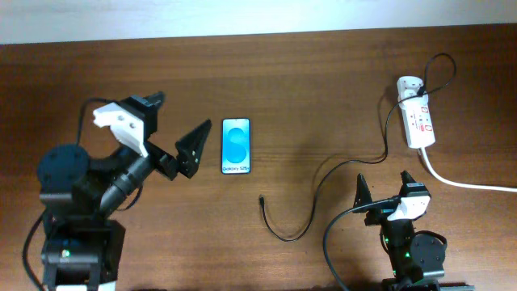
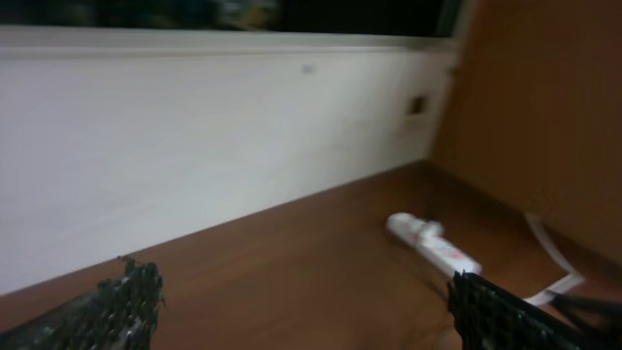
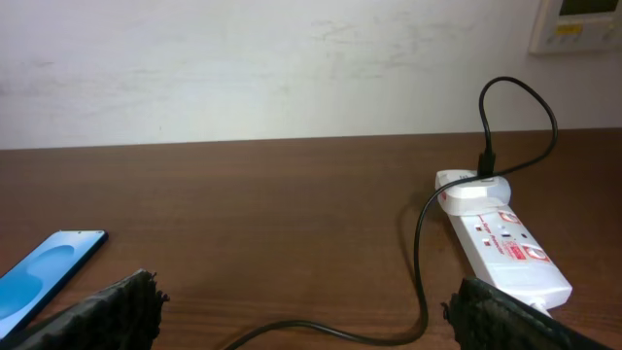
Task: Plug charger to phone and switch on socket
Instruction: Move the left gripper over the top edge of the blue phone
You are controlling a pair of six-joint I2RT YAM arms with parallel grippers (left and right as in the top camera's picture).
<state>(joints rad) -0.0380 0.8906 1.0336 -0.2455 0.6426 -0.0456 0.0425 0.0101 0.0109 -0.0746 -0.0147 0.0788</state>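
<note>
Judged barely begun. Mid-frame in the overhead view, a little left of centre: phone (image 1: 236, 145), flat on the table (image 1: 307, 81), screen lit blue, "Galaxy" end toward the bottom of the frame. Just below and right of it, clearly apart: loose tip of the charger (image 1: 347, 160), touching nothing but wood. From there, looping down, then up and right to the adapter (image 1: 409, 85), seated in the top end of the socket (image 1: 418, 121) at upper right.

Counted as done: adapter in the socket. Left to do: tip into phone, then switching on. Cannot tell on or off from any view, the red markings being too small to read.

Left gripper (image 1: 186, 111) spread wide and empty, hanging just left of the phone, one finger close beside its left edge, not seen touching. Right gripper (image 1: 384, 179) likewise spread wide and empty, at lower right, below the socket and right of the charger's loop. In both wrist views, only fingertips at the bottom corners, nothing between them.

Probably next: left gripper going to the phone. Tip small, thin and lying flat, so likely fiddly to pinch and to line up. Phone unrestrained, so liable to slide under the push.
</note>
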